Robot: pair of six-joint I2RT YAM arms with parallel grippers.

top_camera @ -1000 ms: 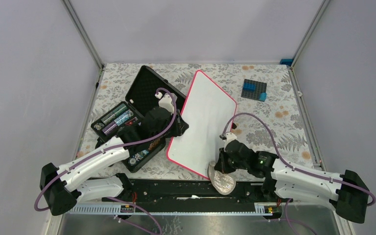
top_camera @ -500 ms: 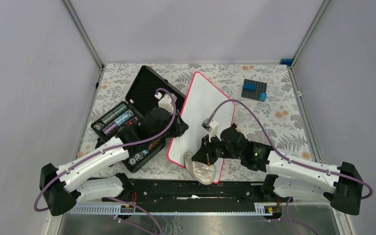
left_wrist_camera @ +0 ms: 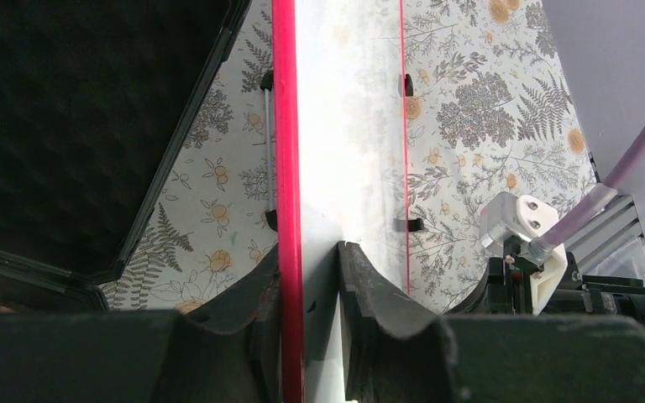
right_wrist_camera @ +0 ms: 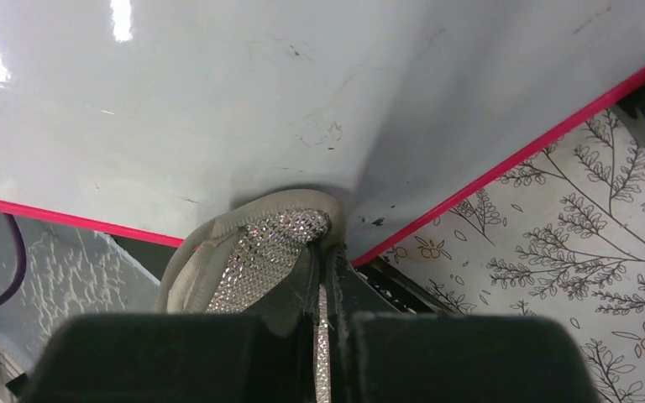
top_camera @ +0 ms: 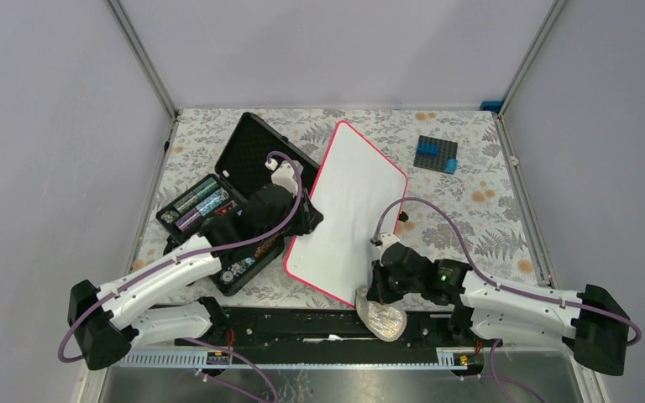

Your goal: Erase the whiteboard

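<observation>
Now your right gripper (top_camera: pixel 384 290) is back at the near right corner of the whiteboard (top_camera: pixel 354 197), low in the middle of the overhead view. Half a second ago it was further left along the board's near edge, so it has swept out and returned. It is clenched on a sparkly wiping pad (top_camera: pixel 383 318). In the right wrist view the pad (right_wrist_camera: pixel 260 248) touches the board just inside the pink rim.

The board looked narrower during that sweep and now lies as it did a second ago. It is tilted, at the centre of the overhead view, just right of the open black case (top_camera: pixel 218 210). Your left gripper (left_wrist_camera: pixel 311 252) has not moved. Its jaws pinch the board's left edge, with the pink rim between the fingers.

For the task, this means the near strip has had a pass in both directions. From above the board reads plain white, with no handwriting visible. Close up, the right wrist view shows only faint specks and scuffs (right_wrist_camera: pixel 329 133) near the pad. You appear to be near the end of the wiping, and those specks are likely what is left to clear.
</observation>
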